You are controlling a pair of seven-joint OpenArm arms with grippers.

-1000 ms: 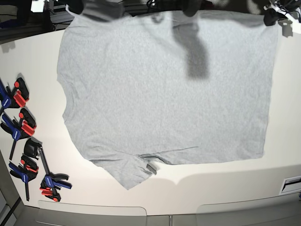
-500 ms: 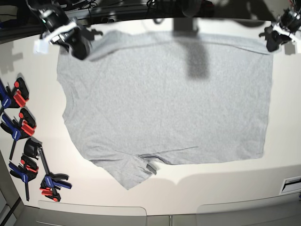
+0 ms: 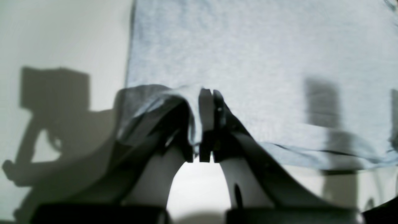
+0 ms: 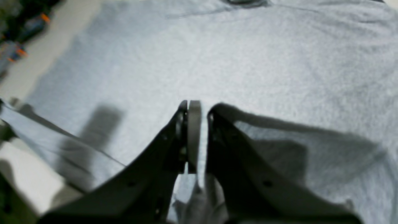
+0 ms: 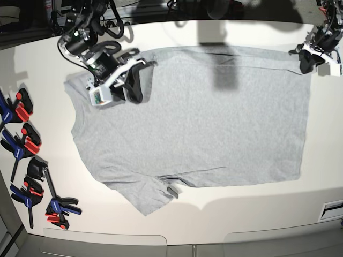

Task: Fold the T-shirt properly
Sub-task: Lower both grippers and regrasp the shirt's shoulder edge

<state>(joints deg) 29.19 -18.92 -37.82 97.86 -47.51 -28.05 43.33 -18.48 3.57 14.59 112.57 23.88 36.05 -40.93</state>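
Note:
The light grey T-shirt (image 5: 203,123) lies spread on the white table (image 5: 43,69), plain side up, one sleeve pointing toward the front edge. My right gripper (image 5: 134,88) hangs over the shirt's far left part, shut on a bunch of its cloth that is pulled inward over the body. In the right wrist view the right gripper (image 4: 199,107) has its fingers together, with grey cloth (image 4: 199,193) caught between them. My left gripper (image 5: 306,63) is shut on the shirt's far right corner. In the left wrist view the left gripper (image 3: 211,93) pinches the lifted hem (image 3: 174,96).
Several blue, red and black clamps (image 5: 27,144) lie along the table's left edge. Cables and dark equipment (image 5: 177,8) crowd the far edge. A slotted fitting (image 5: 332,209) sits at the front right, where the table's front edge (image 5: 187,235) runs.
My right arm has swung from the far left corner in over the shirt, dragging that corner's cloth with it. The left gripper has stayed at the far right corner.

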